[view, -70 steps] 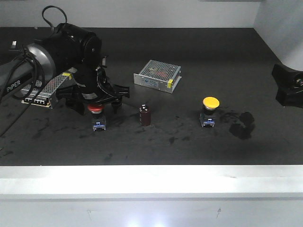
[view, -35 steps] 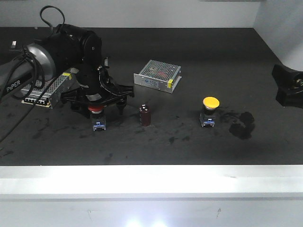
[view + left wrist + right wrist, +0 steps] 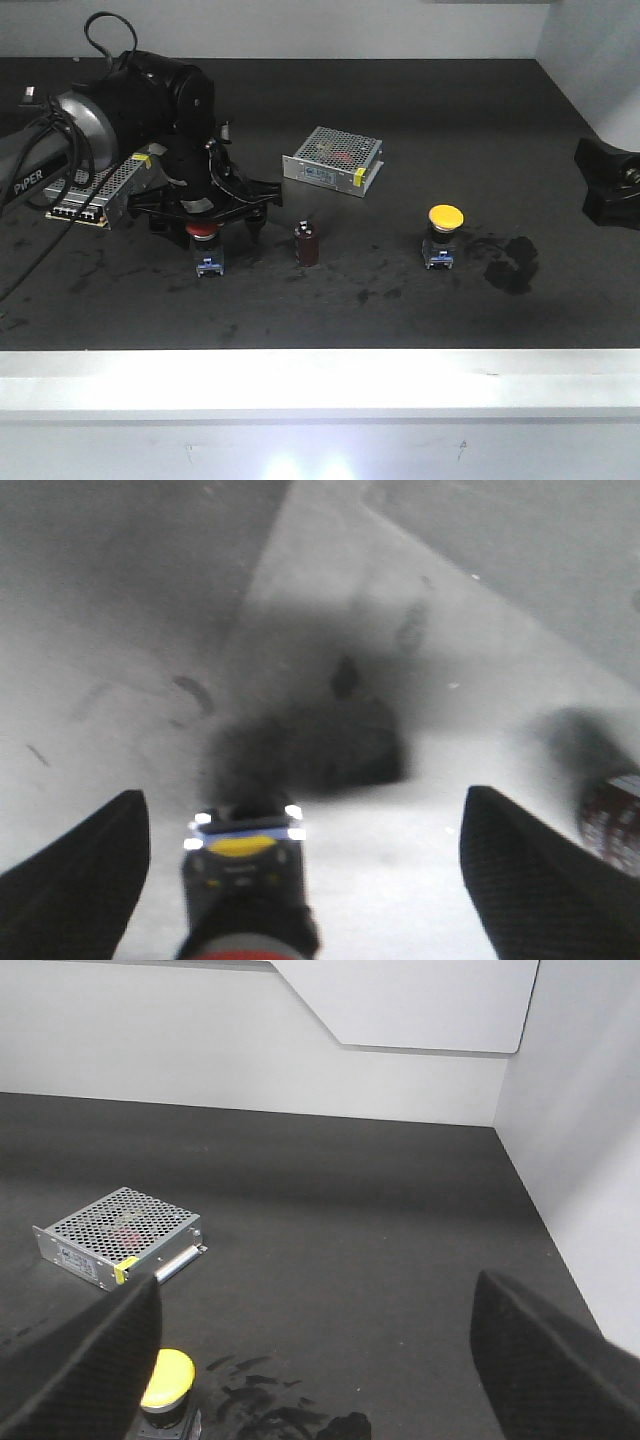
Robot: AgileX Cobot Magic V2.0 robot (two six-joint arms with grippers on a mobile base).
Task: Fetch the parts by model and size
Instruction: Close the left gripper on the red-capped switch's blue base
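Black table (image 3: 420,110) carries everything. My left arm (image 3: 120,110), black and grey, reaches in over table's left side. Two silver perforated-metal boxes: one (image 3: 333,160) mid-table, other (image 3: 95,195) partly under my left arm. My left jaws spread wide, hanging over red-capped push-button switch (image 3: 207,255); fingers (image 3: 75,880) either side of it, not touching. My right jaws spread wide too, at table's right edge, gripping nothing. Dark cylindrical capacitor (image 3: 307,243) upright just right of red switch. Yellow-capped push-button switch (image 3: 443,235) upright further right, alone.
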